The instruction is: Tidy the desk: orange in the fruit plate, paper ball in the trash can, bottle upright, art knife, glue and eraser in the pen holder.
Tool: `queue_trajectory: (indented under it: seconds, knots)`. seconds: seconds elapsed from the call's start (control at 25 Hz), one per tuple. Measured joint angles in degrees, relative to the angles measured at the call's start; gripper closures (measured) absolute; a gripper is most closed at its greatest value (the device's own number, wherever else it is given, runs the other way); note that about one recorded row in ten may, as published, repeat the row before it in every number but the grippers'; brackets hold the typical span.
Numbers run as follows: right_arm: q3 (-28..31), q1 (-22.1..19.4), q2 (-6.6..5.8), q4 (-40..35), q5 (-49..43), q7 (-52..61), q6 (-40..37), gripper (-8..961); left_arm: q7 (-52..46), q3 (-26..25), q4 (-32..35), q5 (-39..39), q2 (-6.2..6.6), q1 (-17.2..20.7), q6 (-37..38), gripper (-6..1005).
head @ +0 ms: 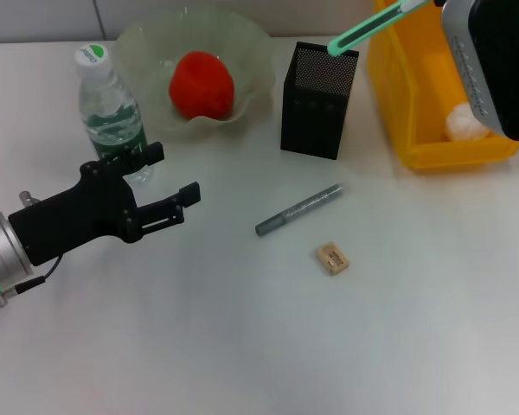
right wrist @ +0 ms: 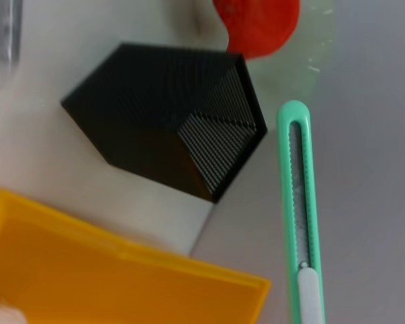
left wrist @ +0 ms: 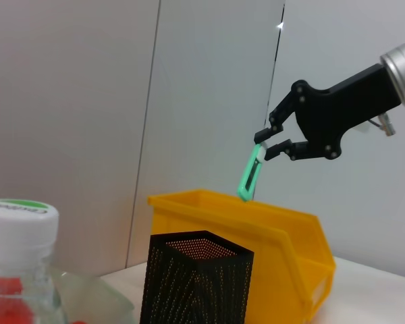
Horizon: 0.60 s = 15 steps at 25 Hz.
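Right gripper [left wrist: 270, 140] pinches the mint-green art knife [left wrist: 249, 174] above the black mesh pen holder [head: 318, 101], probably not yet inside; only the left wrist view shows that grip. Left gripper [head: 175, 177] hovers open, empty.

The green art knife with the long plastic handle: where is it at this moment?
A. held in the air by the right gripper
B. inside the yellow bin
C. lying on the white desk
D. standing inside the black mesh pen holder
A: the right gripper pinches the green art knife above the black mesh pen holder.
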Motion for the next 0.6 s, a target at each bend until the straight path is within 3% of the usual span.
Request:
queue_trajectory:
  seconds: [0.6]
  knots:
    - [-4.9,-3.7,0.18,7.9,0.0,-11.1,17.5,765,0.8,-0.1,-0.7,-0.5,0.04,0.1,-1.5,140]
